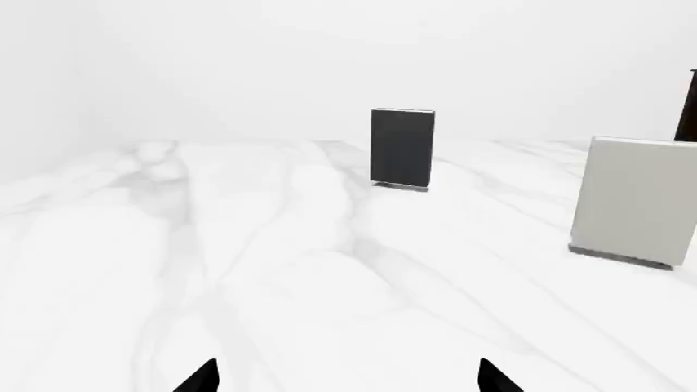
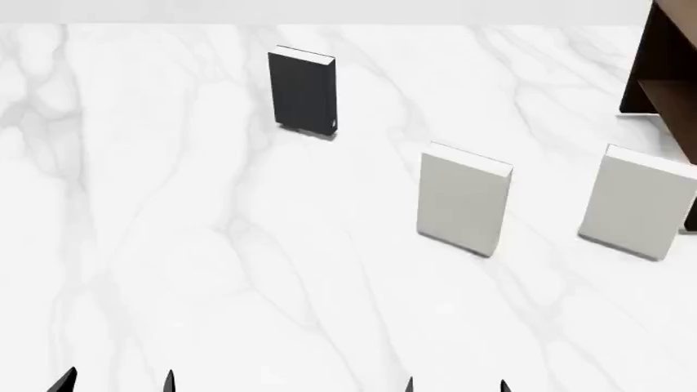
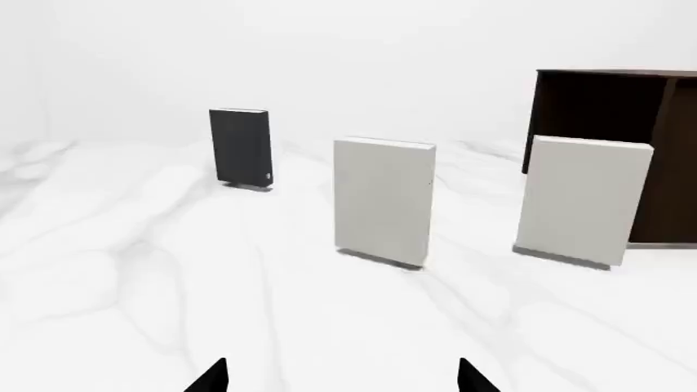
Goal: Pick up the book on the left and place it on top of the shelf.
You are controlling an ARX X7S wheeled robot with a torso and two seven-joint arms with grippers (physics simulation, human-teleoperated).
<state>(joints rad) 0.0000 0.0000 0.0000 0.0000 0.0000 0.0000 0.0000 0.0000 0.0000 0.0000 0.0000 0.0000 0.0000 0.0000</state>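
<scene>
the book (image 2: 302, 88) stands upright on the marble tabletop (image 2: 163, 229), far back and left. nearer and to its right stand two pale books — the middle book (image 2: 464, 198) and the right book (image 2: 638, 201) — side by side, apart. the shelf (image 2: 667, 69) sits at the far right, just behind the right book.

A white marble surface (image 2: 218, 269) with faint grey veins fills the scene, evenly lit, casting only soft shadows. Behind it rises a plain white wall (image 1: 326, 57), meeting a second wall at a corner. Two pale books (image 2: 465, 198) (image 2: 639, 202) stand upright on the marble.
</scene>
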